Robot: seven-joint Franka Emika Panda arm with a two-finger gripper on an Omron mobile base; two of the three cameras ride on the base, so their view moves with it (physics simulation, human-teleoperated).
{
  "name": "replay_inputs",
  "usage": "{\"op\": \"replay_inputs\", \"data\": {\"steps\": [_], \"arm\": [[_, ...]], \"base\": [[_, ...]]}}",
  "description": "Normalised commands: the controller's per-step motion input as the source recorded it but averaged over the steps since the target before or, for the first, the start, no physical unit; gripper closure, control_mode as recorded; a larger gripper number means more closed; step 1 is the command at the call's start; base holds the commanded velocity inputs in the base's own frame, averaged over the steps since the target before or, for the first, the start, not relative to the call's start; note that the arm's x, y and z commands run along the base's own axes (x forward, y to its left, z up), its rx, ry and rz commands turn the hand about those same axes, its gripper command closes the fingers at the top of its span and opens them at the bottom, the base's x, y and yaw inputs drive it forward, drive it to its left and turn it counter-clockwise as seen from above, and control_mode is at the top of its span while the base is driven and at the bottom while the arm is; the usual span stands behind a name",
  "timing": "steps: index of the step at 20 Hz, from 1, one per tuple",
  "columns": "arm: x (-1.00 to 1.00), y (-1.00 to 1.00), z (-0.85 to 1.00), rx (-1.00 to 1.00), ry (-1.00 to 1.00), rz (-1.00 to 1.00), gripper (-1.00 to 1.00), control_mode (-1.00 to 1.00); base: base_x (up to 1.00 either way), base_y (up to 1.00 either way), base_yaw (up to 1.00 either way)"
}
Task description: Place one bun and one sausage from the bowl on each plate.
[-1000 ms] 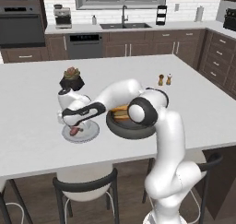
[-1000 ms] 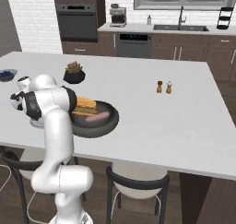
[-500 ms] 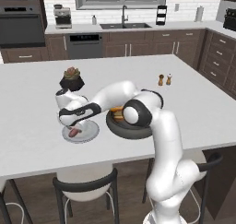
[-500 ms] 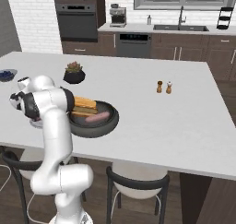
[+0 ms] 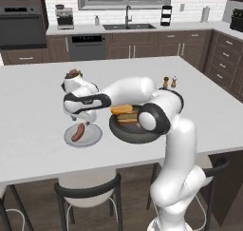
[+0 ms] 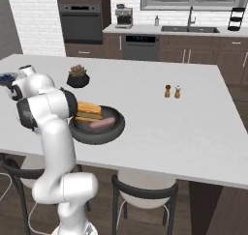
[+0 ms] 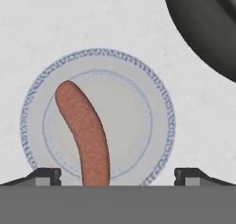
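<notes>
A grey plate [image 7: 159,103] with a patterned rim lies on the white counter, also seen at the plate [image 5: 93,138] near the front edge. One reddish sausage [image 7: 85,133] lies on it, curved across the left half. My gripper [image 7: 118,174] hangs just above the plate, open, its fingertips [image 7: 45,174] wide apart and the sausage's near end between them, untouched. The dark bowl [image 5: 124,132] stands right of the plate and holds buns [image 5: 123,112]. From the right, the bowl [image 6: 82,131] shows buns [image 6: 88,109] and a sausage [image 6: 102,124].
A black plant pot [image 6: 77,77] stands behind the plate. A small bowl of blue berries [image 6: 7,78] sits at the counter's far left. Two shakers [image 5: 169,81] stand further right. Stools stand under the counter's front edge.
The jaws have spread from partly closed to wide apart, leaving the sausage lying on the grey plate. The hand has lifted slightly.
</notes>
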Motion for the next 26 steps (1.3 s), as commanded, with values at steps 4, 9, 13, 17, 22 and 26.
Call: {"op": "replay_inputs", "data": {"steps": [4, 9, 13, 17, 22, 26], "arm": [[-0.15, -0.82, 0.90, 0.00, -0.02, 0.14, -1.00, -1.00], [0.00, -0.86, 0.58, -0.06, 0.00, 0.25, -1.00, -1.00], [0.00, -0.86, 0.33, -0.14, 0.00, 0.37, -1.00, -1.00], [0.00, -0.75, 0.05, -0.21, 0.00, 0.49, -1.00, -1.00], [0.13, -0.66, 0.03, -0.20, -0.01, 0.53, -1.00, -1.00], [0.49, -0.32, 0.00, 0.01, 0.07, 0.49, -1.00, -1.00]], "base": [[0.00, 0.00, 0.00], [0.00, 0.00, 0.00], [0.00, 0.00, 0.00], [0.00, 0.00, 0.00], [0.00, 0.00, 0.00], [0.00, 0.00, 0.00]]}}
